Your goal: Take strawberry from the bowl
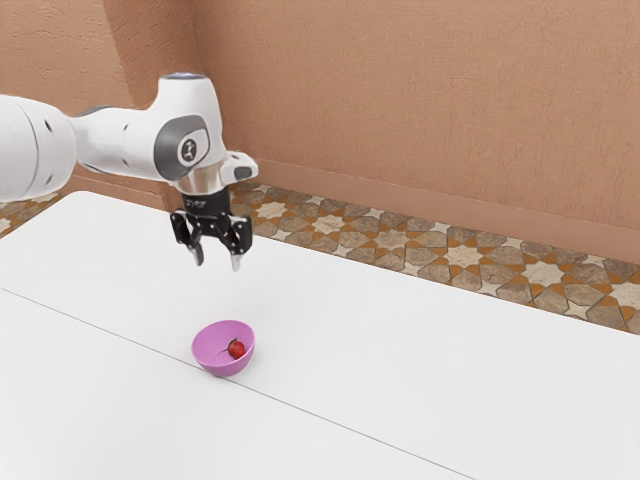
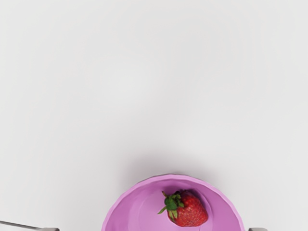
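In the exterior view my gripper (image 1: 217, 263) hangs well above the table, open, its two fingers apart with nothing between them. Below it stands a pink-purple bowl (image 1: 207, 361), upright on the table, with a red strawberry (image 1: 237, 349) lying inside. From the wrist view, the strawberry (image 2: 190, 211) rests on its side in the bowl (image 2: 144, 211), its green leaves toward the left. Neither the bowl nor the strawberry is touched by the gripper.
The white table (image 1: 420, 350) extends around the bowl, with a thin dark seam running across it beside the bowl. Beyond the table's far edge are a patterned tile floor (image 1: 390, 240) and a tan wall (image 1: 430, 100).
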